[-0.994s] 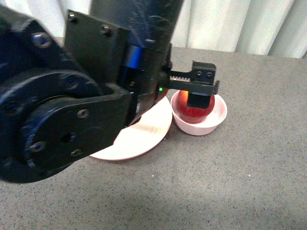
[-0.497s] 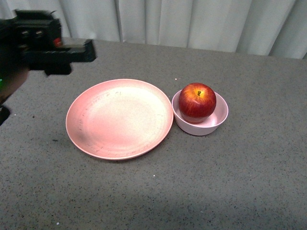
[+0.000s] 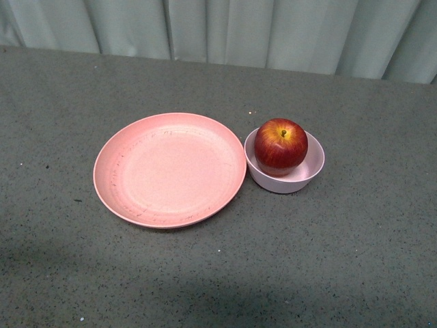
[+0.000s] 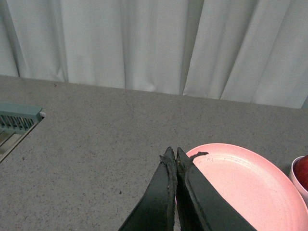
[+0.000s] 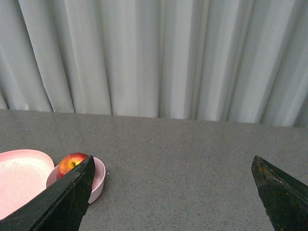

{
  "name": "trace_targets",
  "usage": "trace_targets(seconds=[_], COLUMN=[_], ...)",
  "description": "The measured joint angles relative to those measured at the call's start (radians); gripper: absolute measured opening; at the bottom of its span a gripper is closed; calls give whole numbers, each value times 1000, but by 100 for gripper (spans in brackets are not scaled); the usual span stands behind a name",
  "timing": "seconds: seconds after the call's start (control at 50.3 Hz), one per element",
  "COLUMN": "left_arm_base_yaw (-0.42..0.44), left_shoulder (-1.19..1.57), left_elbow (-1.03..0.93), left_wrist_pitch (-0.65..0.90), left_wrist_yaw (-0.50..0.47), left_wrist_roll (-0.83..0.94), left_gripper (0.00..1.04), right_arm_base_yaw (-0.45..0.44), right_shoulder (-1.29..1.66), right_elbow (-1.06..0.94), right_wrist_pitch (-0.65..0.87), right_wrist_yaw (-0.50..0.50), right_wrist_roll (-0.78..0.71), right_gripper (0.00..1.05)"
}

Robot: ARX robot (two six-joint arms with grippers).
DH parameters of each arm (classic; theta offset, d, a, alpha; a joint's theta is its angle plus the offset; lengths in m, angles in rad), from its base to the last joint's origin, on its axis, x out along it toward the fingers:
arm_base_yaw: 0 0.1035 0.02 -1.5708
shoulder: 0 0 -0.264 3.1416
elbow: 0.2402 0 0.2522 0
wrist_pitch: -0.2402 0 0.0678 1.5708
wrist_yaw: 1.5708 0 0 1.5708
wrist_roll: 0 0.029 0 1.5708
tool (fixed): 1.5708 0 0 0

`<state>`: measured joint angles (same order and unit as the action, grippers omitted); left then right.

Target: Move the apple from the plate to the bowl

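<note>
The dark-red apple (image 3: 280, 145) sits stem up inside the small pale pink bowl (image 3: 307, 174). The wide salmon-pink plate (image 3: 169, 169) lies empty just left of the bowl, touching it. No arm shows in the front view. In the left wrist view my left gripper (image 4: 172, 154) is shut and empty back from the plate, its fingers overlapping the plate's (image 4: 240, 183) left edge in view; a sliver of the apple (image 4: 303, 169) shows. In the right wrist view my right gripper (image 5: 173, 161) is open wide and empty, well away from the apple (image 5: 72, 163) in the bowl (image 5: 98, 179), with the plate (image 5: 19, 175) beside it.
The dishes rest on a grey speckled tabletop (image 3: 328, 260). White curtains (image 3: 273, 31) hang behind the table's far edge. A pale blue-grey ribbed object (image 4: 17, 120) lies at the table's side in the left wrist view.
The arm that hung over the apple and bowl drew back to the left and has left the front view. The apple stays in the bowl and the plate is fully uncovered.
</note>
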<state>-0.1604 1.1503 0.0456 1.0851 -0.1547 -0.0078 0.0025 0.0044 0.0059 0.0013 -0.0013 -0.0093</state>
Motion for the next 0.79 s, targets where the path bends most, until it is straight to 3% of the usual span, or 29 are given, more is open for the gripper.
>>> trace_targets(seconds=[0.099, 0.258, 0.318, 0.397, 0.795], left_arm_base_yaw=[29, 63, 120, 151, 158], left_shoulder=[-183, -337, -394, -449, -752], left_elbow=[0, -19, -25, -25, -26], left_wrist_pitch=[-189, -309, -364, -408, -686], left_wrist_yaw=[30, 60, 140, 146, 152], left_wrist_roll=[0, 0, 1, 0, 0], left_gripper=[4, 4, 4, 4, 4], right_arm_base_yaw=[0, 0, 0, 0, 0], right_shoulder=[0, 0, 0, 0, 0], right_elbow=[0, 0, 0, 0, 0], right_wrist_pitch=[0, 0, 0, 0, 0], right_wrist_yaw=[0, 0, 0, 0, 0], right_wrist_roll=[0, 0, 0, 0, 0], right_gripper=[95, 95, 95, 95, 95])
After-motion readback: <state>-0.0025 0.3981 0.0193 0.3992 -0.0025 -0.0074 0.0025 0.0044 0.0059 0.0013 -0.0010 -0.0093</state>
